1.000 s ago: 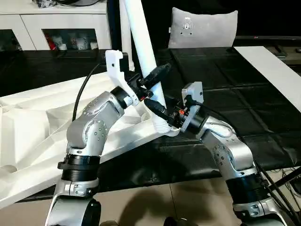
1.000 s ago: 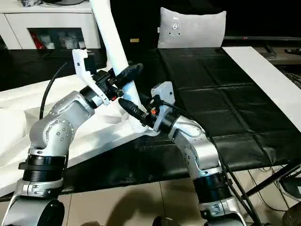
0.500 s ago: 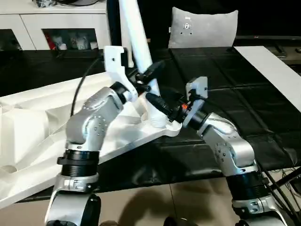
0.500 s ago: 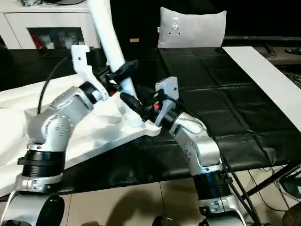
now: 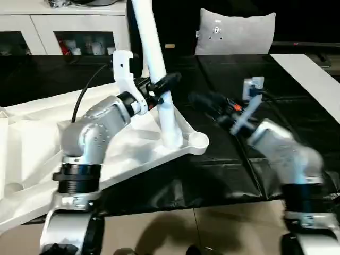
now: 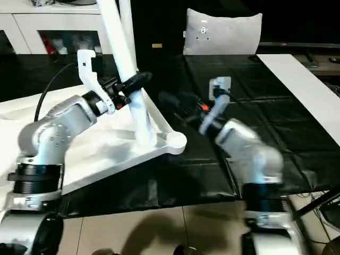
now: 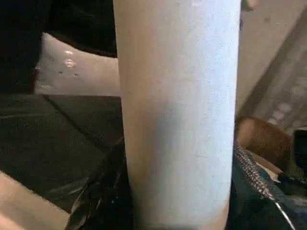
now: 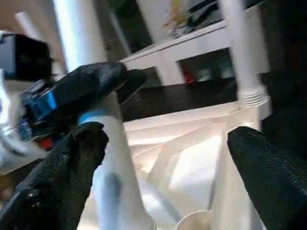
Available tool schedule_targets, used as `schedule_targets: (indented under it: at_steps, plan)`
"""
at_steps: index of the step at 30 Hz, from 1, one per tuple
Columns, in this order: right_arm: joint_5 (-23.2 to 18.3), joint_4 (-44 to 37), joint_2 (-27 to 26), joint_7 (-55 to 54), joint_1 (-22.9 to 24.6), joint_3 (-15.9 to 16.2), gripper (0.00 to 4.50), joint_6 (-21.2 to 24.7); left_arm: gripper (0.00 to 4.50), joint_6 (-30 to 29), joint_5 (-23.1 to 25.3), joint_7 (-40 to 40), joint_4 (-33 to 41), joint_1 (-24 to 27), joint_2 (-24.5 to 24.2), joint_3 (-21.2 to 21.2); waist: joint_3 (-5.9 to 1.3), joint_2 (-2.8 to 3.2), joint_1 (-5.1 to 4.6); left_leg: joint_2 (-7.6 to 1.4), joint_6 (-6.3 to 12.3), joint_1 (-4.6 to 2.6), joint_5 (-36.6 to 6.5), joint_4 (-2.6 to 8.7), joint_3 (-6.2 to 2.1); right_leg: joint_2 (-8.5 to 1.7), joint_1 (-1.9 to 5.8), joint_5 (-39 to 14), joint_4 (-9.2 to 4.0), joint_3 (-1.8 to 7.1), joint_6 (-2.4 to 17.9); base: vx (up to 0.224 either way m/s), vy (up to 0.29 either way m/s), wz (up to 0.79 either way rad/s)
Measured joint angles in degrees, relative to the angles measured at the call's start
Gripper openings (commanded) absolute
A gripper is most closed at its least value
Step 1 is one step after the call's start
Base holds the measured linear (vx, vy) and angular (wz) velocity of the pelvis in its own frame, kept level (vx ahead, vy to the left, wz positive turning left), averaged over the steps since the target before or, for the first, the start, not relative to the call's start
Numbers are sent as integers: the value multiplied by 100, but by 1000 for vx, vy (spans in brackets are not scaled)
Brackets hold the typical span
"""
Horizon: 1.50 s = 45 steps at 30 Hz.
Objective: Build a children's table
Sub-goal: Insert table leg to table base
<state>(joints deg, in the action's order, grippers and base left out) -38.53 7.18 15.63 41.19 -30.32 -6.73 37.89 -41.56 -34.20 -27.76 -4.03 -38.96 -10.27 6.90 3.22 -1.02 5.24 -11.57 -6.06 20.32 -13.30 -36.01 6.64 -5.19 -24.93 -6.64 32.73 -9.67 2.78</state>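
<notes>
The left gripper is clamped around a white tube leg that stands in a corner socket of the upturned tabletop. At three o'clock of it, the right gripper hangs over the black work table, fingers wide apart and holding nothing.

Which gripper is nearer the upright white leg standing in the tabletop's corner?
Left. The left gripper is clamped around the leg mid-shaft; the right gripper hangs open, apart from it over the black sheet.
</notes>
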Motion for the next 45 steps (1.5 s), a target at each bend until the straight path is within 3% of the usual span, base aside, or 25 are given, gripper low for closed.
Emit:
schedule_targets:
  at_steps: [5, 9, 14, 16, 19, 21, 23, 30, 31, 35, 37, 45]
  plan:
    - [-103, -123, 443, 748, 31, 259, 450, 351, 188, -276, -441, -533, 142, -14, -66, 1, 0, 0, 34, 0, 0, -1, 1, -1, 2, 0, 1, 0, 0, 0, 0, 0, 0, 0]
    - [-429, -301, 727, 1425, 50, 502, 450, 785, 188, -383, -860, -1375, 424, -14, -217, -158, 0, 0, 48, -3, -1, -2, 1, -1, 4, 0, 1, 0, 0, -1, 0, 0, 0, 0]
    - [-446, -434, 1046, 2292, 44, 918, 450, 919, 188, -352, -894, -2188, 675, -16, -385, -603, 0, 0, 76, -4, -5, -6, 3, -1, 5, 0, 6, 0, 0, -1, 0, 0, 0, 0]
    - [-443, -433, 1041, 2421, 44, 1012, 415, 920, 188, -351, -894, -2316, 672, -20, -384, -675, 0, 1, 85, -6, -14, -6, 7, -2, 7, 0, 6, 0, -1, -3, 0, 0, 0, 0]
    - [-442, -429, 1052, 2557, 34, 1093, 412, 937, 188, -330, -893, -2415, 656, -80, -385, -712, 0, 0, 85, -11, -27, -4, 13, -2, 8, 0, 7, 0, -4, -13, -1, 0, 0, 0]
    - [-435, -429, 1051, 2591, 33, 1181, 368, 940, 188, -294, -893, -2443, 652, -169, -389, -714, 0, 0, 86, -18, -54, 0, 7, -2, 8, 0, 8, 0, -8, -27, -1, 0, 0, 0]
    - [-410, -427, 1050, 2627, 32, 1195, 368, 928, 188, -241, -893, -2466, 650, -189, -397, -714, -1, 1, 86, -24, -59, 1, 9, -2, 8, 0, 11, 0, -11, -35, -1, 0, 0, 0]
    - [-283, -360, 981, 2641, 7, 1229, 308, 815, 188, -205, -882, -2557, 593, -188, -407, -714, -1, 1, 86, -29, -63, 14, 11, -3, 8, 0, 11, 0, -17, -46, -1, 0, 0, 0]
    - [-261, -360, 976, 2620, 2, 1236, 283, 797, 188, -202, -880, -2559, 593, -188, -407, -717, -1, 1, 86, -29, -63, 15, 11, -2, 7, 0, 11, 0, -17, -46, -1, 0, 0, 0]
    - [-194, -358, 945, 2604, -1, 1257, 271, 730, 188, -155, -853, -2557, 543, -188, -414, -725, -1, 1, 92, -29, -62, 16, 10, -2, 7, 0, 11, 0, -17, -46, -1, 0, 0, 0]
    - [-159, -357, 921, 2589, -1, 1286, 239, 686, 188, -138, -839, -2554, 527, -187, -412, -731, -1, 0, 92, -29, -62, 18, 10, -2, 7, 0, 10, 0, -17, -46, -1, 0, 0, 0]
    - [-7, -324, 774, 2428, 0, 1265, 205, 453, 188, -66, -769, -2334, 421, -187, -376, -662, -1, 0, 86, -29, -63, 19, 11, -3, 7, 0, 10, -1, -19, -48, -1, 0, 0, 0]
